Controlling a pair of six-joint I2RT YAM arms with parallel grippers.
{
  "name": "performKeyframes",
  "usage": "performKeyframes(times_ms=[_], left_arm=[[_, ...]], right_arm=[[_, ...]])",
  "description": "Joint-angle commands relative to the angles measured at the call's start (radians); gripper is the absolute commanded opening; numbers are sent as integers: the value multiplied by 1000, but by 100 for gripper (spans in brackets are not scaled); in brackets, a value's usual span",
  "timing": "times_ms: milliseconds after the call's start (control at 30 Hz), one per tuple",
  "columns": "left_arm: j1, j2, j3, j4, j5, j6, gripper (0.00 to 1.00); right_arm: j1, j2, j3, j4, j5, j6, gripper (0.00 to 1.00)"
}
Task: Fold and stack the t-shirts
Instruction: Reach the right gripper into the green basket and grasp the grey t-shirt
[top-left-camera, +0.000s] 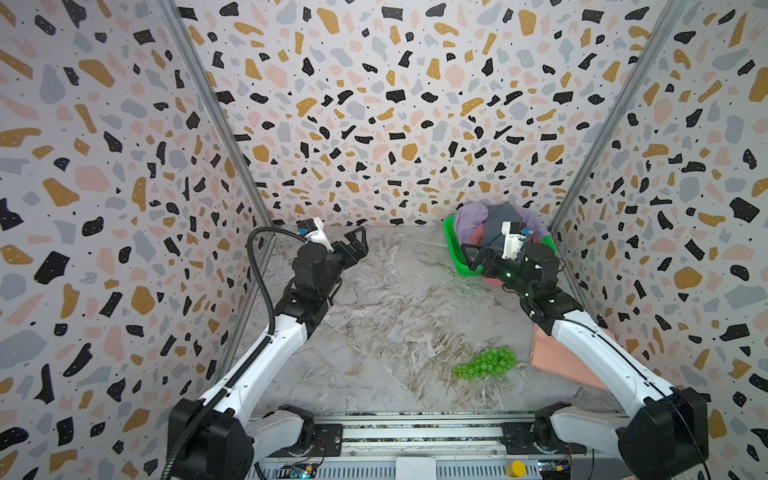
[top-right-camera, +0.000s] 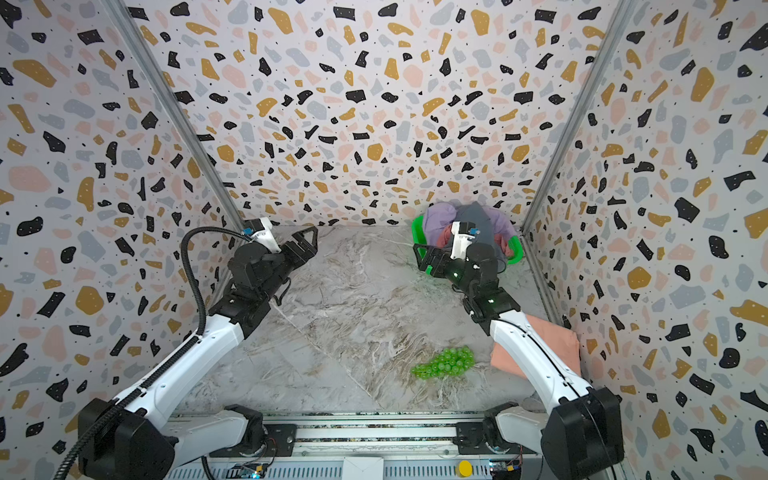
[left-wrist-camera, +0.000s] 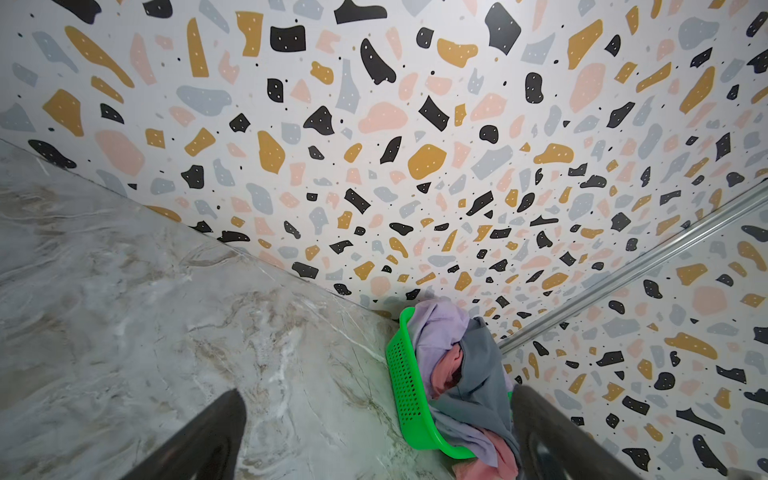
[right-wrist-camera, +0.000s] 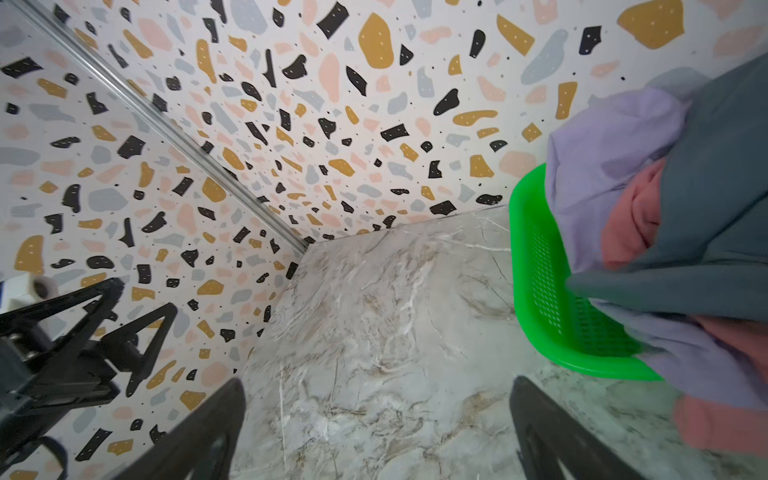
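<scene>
The marble tabletop (top-left-camera: 395, 311) bears a green basket (top-left-camera: 451, 246), grapes (top-left-camera: 486, 363), and a folded peach shirt (top-left-camera: 555, 359).

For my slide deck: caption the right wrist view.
Right gripper, jaws open, above the marble table near a green basket heaped with lilac, pink and grey shirts.

A bright green mesh basket (top-left-camera: 454, 248) sits at the marble tabletop (top-left-camera: 386, 299) far right corner — green plastic grapes (top-left-camera: 487, 364) lie nearer, well apart, terrazzo-patterned walls (top-left-camera: 374, 104) around
</scene>
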Motion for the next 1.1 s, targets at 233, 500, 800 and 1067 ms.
performKeyframes(times_ms=[233,500,800,1067], left_arm=[[12,156,193,-202,-32,184,100],[11,180,204,-238,-121,214,100],[11,186,178,-218,-185,159,100],[11,216,196,-224,-193,168,100]], right_arm=[[-238,388,252,25,366,-223,89],[-317,669,426,131,240,-253,83],[-318,838,648,33,205,-235,3],[-317,704,625,60,179,-263,0]])
